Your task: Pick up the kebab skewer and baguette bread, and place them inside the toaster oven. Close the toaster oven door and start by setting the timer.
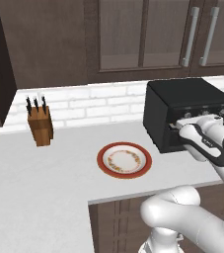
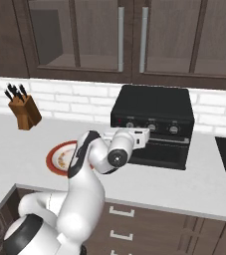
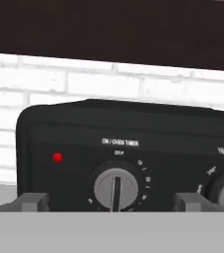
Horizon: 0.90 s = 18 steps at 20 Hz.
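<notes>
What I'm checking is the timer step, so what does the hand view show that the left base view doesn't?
Hand view: the ON/OVEN TIMER knob close enough to read its label, a lit red light, and the jaws wide open on either side of the knob. Left base view: the red-rimmed plate and the knife block on the counter. Both: the black toaster oven and the white brick wall.

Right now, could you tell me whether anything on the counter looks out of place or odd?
Nothing stands out. The plate sits flat with no food on it, the knife block is upright, the toaster oven looks shut, and the gripper faces its timer knob.
</notes>
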Tool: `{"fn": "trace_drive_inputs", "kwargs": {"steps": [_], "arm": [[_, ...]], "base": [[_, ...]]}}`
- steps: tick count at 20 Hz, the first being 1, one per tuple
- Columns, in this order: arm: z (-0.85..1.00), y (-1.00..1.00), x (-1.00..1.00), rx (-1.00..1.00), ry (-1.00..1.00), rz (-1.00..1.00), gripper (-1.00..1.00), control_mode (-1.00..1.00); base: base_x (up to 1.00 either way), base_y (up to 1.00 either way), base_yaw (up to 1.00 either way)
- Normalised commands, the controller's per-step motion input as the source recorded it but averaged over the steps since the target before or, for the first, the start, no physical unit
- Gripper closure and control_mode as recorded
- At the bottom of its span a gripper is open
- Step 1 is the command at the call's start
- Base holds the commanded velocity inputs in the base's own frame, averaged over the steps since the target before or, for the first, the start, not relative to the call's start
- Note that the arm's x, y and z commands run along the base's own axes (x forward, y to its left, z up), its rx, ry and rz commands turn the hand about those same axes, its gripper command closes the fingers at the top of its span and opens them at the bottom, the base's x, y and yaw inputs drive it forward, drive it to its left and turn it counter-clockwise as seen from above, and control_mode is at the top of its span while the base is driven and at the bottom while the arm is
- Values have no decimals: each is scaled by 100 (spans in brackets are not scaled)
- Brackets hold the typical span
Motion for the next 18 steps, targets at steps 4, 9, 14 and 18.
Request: {"fn": "trace_drive_inputs", "kwargs": {"steps": [4, 9, 14, 18], "arm": [[-8, 0, 13, 2, 0, 0, -100, -100], [0, 0, 24, 0, -2, 0, -100, -100], [0, 0, 4, 0, -4, 0, -100, -100], [0, -1, 0, 0, -3, 0, -100, -100]], "base": [[0, 0, 0], [0, 0, 0], [0, 0, 0], [0, 0, 0]]}}
